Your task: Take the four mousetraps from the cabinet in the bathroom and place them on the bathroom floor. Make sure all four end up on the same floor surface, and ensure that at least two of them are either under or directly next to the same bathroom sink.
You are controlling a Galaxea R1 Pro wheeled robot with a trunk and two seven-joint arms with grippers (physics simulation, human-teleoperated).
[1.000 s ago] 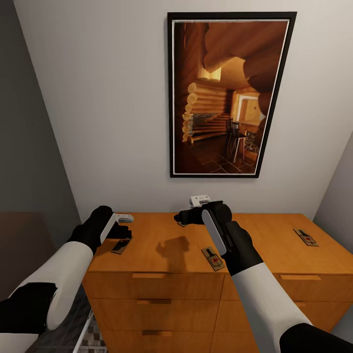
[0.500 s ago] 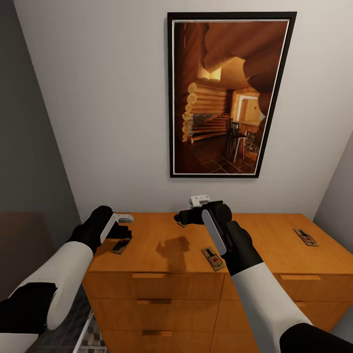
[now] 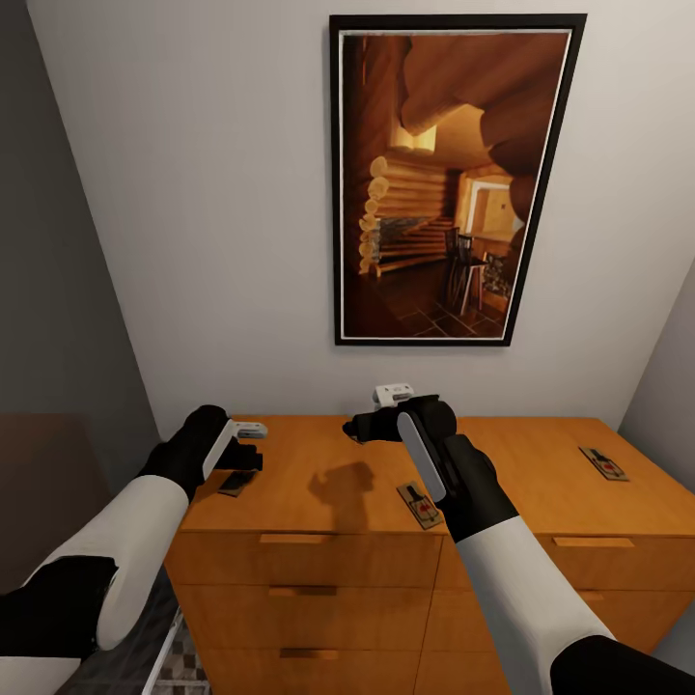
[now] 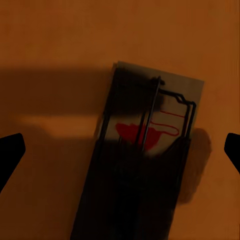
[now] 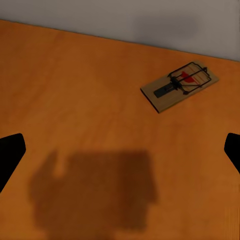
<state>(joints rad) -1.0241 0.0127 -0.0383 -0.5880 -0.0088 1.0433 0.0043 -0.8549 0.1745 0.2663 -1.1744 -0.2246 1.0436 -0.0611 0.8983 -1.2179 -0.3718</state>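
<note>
The orange-brown cabinet (image 3: 309, 454) stands against the wall, and mousetraps lie on its flat top. One mousetrap (image 3: 232, 483) (image 4: 145, 150) sits at the top's left end, directly below my open left gripper (image 3: 241, 461) (image 4: 120, 150), whose fingertips (image 4: 10, 155) stand wide on either side of it. My right gripper (image 3: 355, 428) (image 5: 120, 150) hovers open over the middle of the top. Ahead of it, a mousetrap (image 5: 180, 86) lies near the wall. Another mousetrap (image 3: 420, 505) lies by the front edge beside my right forearm, and one more mousetrap (image 3: 600, 463) lies at the right end.
A framed picture (image 3: 449, 179) hangs on the wall above the cabinet. A dark grey panel (image 3: 58, 290) closes off the left side. A strip of patterned bathroom floor (image 3: 179, 671) shows beside the cabinet's drawers (image 3: 299, 591).
The head view has shifted slightly. My left gripper has sunk a little closer over the left mousetrap. The right arm has held its place.
</note>
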